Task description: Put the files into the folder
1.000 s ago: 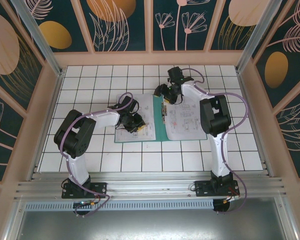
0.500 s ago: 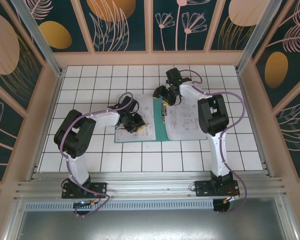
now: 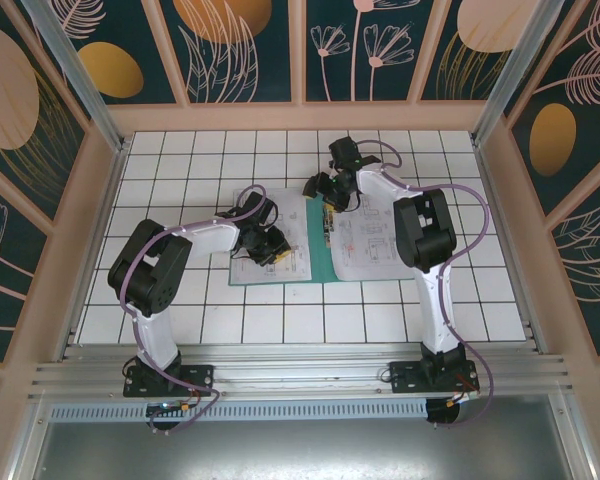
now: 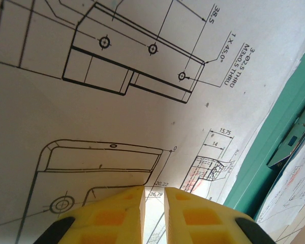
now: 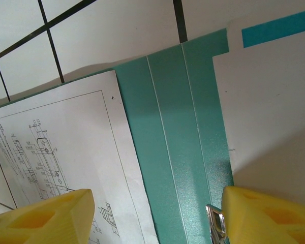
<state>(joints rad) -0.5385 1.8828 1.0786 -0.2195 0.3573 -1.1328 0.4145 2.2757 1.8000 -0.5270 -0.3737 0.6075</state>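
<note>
The files (image 3: pixel 365 245) look light, floppy and slippery, best pinched at an edge. The left tool (image 4: pixel 153 195) sits closed on the 9 o'clock sheet; the right tool (image 5: pixel 155 208) gapes over the folder (image 5: pixel 178 127) spine's 12 o'clock end.

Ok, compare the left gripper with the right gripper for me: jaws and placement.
The left gripper has its jaws nearly together; the right gripper has them spread wide. The left gripper sits over a printed file; the right gripper straddles the teal spine of the folder. Both have yellow fingers and point down at the open folder.
</note>
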